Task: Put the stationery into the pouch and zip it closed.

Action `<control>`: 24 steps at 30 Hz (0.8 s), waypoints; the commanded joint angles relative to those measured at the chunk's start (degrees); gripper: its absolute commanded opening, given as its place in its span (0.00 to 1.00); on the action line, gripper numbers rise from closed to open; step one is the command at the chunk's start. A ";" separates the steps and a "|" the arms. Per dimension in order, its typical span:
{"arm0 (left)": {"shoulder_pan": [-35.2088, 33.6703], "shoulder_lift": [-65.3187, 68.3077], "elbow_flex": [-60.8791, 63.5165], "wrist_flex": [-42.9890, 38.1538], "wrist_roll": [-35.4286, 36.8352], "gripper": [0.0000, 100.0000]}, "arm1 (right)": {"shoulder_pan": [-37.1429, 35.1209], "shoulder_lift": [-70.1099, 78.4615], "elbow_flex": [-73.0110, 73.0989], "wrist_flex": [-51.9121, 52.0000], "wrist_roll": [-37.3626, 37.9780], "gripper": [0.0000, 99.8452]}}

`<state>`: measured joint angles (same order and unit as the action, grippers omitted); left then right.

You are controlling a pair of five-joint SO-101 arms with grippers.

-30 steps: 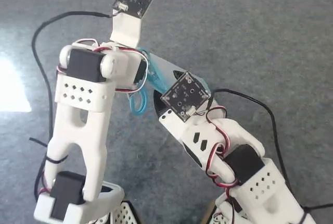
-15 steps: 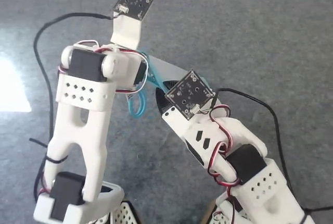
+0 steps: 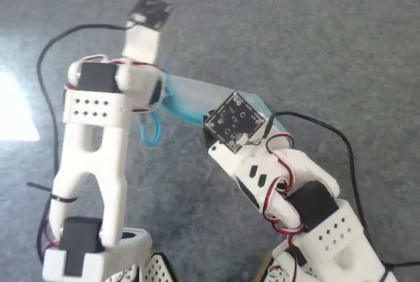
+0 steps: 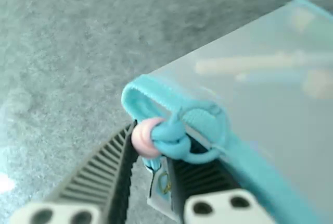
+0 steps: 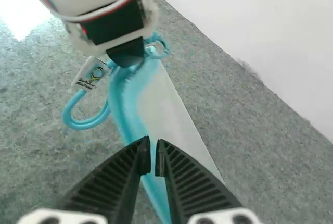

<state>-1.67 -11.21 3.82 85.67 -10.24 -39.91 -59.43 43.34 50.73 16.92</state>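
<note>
Pouch (image 3: 197, 93) edge is pinched by right claw (image 5: 152, 152); zip pull (image 4: 174, 133) is clamped in left claw (image 4: 155, 148). Tag (image 4: 158, 186) beside left claw: print unreadable. Grey speckled tabletop (image 3: 341, 52) underneath.

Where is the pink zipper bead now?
In the left wrist view, the pink round bead sits at the left end effector's tip, beside the translucent blue pouch's corner.

Blurred stationery (image 4: 250, 63) inside translucent pouch (image 4: 265, 114)
</note>
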 commanded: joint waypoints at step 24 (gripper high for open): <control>8.97 -0.09 -10.86 8.97 -3.43 0.01 | -10.95 2.51 4.92 -0.04 0.70 0.20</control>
<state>6.77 -11.21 -2.33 92.97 -13.23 -48.88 -56.79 48.70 48.97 16.04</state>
